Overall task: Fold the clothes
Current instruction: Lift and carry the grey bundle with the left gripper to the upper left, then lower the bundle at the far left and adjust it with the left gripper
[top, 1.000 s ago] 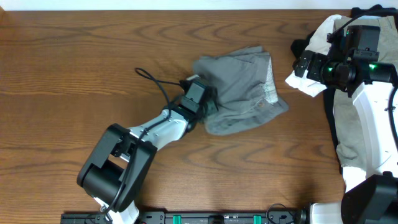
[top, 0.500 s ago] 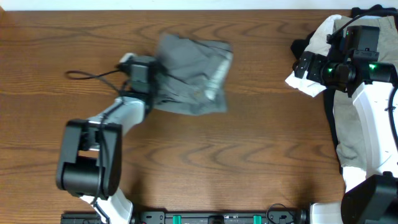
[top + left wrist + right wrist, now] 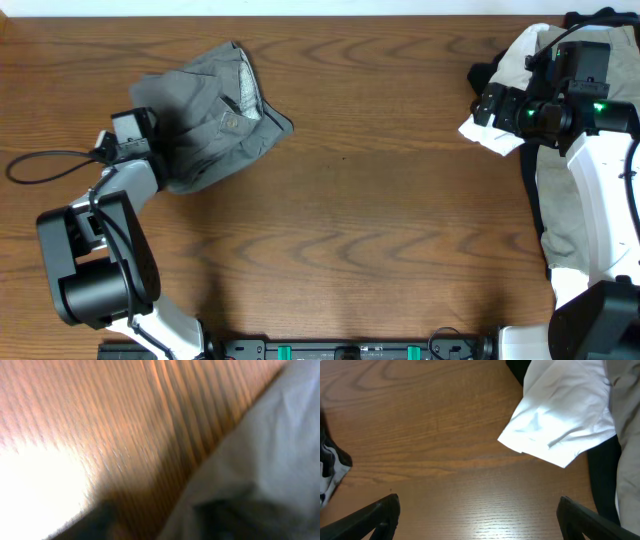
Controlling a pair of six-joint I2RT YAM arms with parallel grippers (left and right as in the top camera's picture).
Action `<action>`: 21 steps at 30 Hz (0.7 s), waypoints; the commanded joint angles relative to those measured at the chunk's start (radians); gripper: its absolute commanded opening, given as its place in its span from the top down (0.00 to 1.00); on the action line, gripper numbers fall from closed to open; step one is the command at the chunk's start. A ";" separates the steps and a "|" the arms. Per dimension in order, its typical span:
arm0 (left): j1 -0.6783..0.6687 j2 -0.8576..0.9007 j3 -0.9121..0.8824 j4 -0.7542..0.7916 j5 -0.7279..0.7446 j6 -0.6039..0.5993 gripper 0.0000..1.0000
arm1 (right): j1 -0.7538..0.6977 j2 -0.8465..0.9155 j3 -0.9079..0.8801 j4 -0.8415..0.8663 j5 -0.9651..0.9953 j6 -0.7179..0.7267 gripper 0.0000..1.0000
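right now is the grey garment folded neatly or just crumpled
Folded, but loosely, not neatly: the grey garment lies in an uneven, wrinkled bundle on the table, its outline ragged and layers bunched over each other.

No writing, brand, number or sign can be read in any view. The grey shorts carry a round button beside a pale patterned patch of cloth. The left wrist view is too blurred to show any lettering.
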 commanded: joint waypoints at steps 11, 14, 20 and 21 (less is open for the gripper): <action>-0.003 -0.369 0.002 0.001 0.078 0.501 0.02 | 0.004 0.003 0.000 0.001 -0.005 0.011 0.01; -0.038 -0.478 0.002 0.004 0.226 0.627 0.02 | 0.004 0.003 0.000 0.005 -0.005 0.011 0.01; -0.221 -0.462 0.002 -0.050 0.327 0.856 0.02 | 0.004 0.003 0.000 0.007 -0.009 0.011 0.02; -0.252 -0.440 0.002 -0.061 0.327 0.885 0.02 | 0.004 0.003 0.000 0.007 -0.011 0.011 0.01</action>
